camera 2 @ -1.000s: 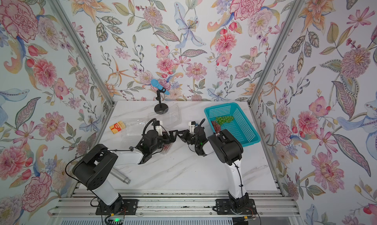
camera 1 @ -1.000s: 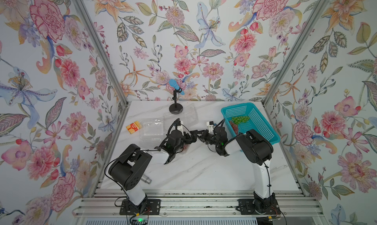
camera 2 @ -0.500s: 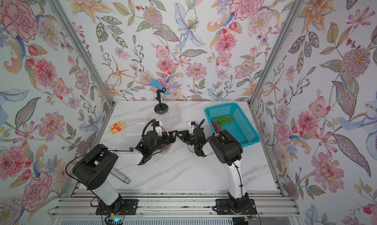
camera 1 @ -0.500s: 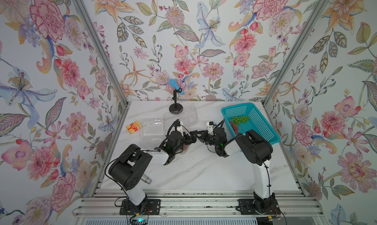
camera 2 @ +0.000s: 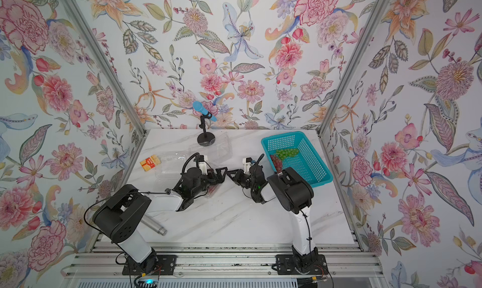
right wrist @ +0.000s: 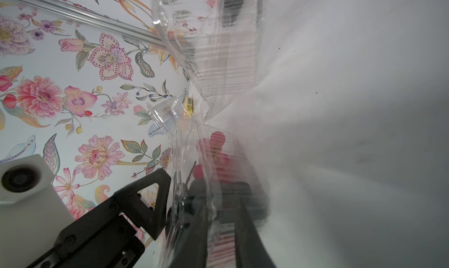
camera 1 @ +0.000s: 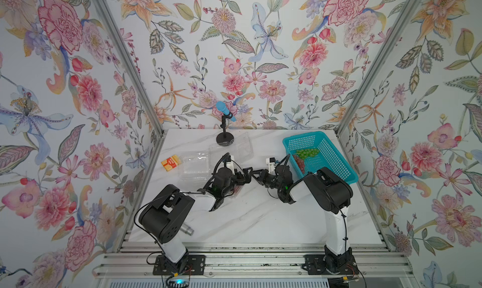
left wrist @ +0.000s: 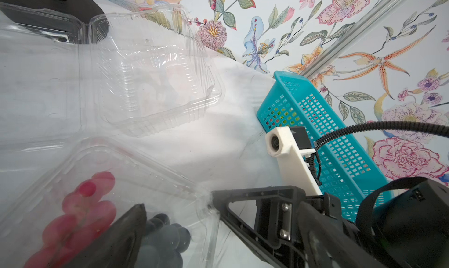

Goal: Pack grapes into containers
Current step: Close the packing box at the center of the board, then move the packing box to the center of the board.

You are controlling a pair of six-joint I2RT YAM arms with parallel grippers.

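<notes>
Mid-table, a clear container (left wrist: 145,162) holds red-pink grapes (left wrist: 85,206) and dark grapes (left wrist: 167,240). My left gripper (camera 1: 241,176) stands wide open at this container, with one of its fingers (left wrist: 126,232) lying in front of the dark berries. My right gripper (right wrist: 220,218) meets it from the other side. Its jaws are a narrow gap apart astride the container's ribbed wall, and I cannot tell whether they press on it. Green grapes (camera 1: 307,152) and a reddish bunch (camera 1: 300,165) lie in the teal basket (camera 1: 300,136).
One clear container (camera 1: 194,165) sits left of the grippers and another, open, (camera 1: 230,148) sits near the microphone stand (camera 1: 224,140). An orange box (camera 1: 170,162) is at the left edge. A metal cylinder (camera 1: 186,229) lies by the left arm's base.
</notes>
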